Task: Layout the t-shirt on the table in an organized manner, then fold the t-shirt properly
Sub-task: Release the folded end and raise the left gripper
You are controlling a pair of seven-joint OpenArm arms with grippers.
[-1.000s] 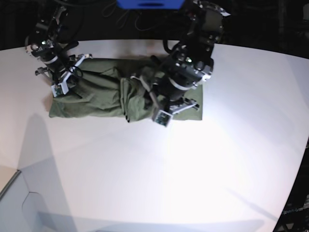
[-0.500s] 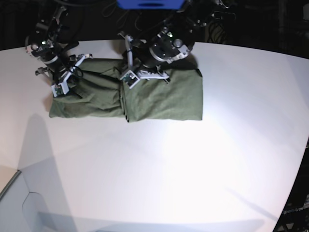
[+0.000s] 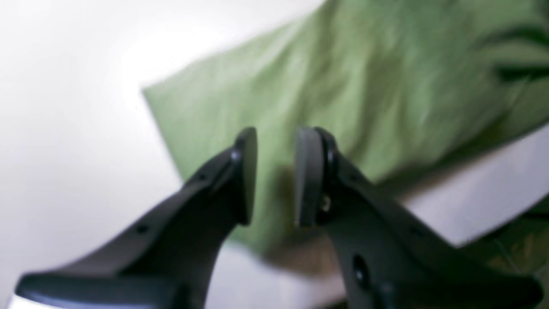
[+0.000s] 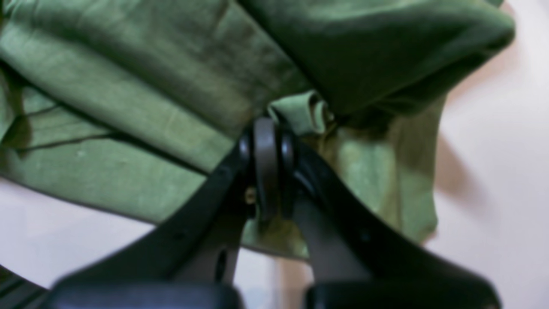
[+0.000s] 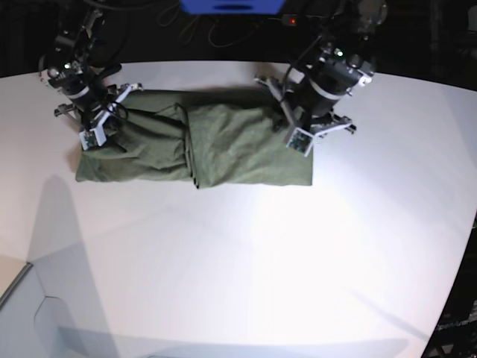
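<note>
While the t-shirt (image 5: 223, 145) lies folded on the table (image 5: 246, 261), we see the right gripper (image 4: 268, 128) jaws pinched on its cloth, and the left gripper (image 3: 274, 171) jaws slightly parted, empty above it.

Right tool (image 4: 266, 128) pinched tight on a bunched fold of the t-shirt (image 4: 141, 111); wrinkled green cloth spreads above it, white tabletop (image 4: 493, 171) showing right and lower left.

A plain olive-green cotton t-shirt (image 5: 223, 145), unpatterned and darker in its creases, lies on a smooth matte white tabletop (image 5: 246, 261), beside the black fingers (image 3: 240, 180) of a gripper.
</note>
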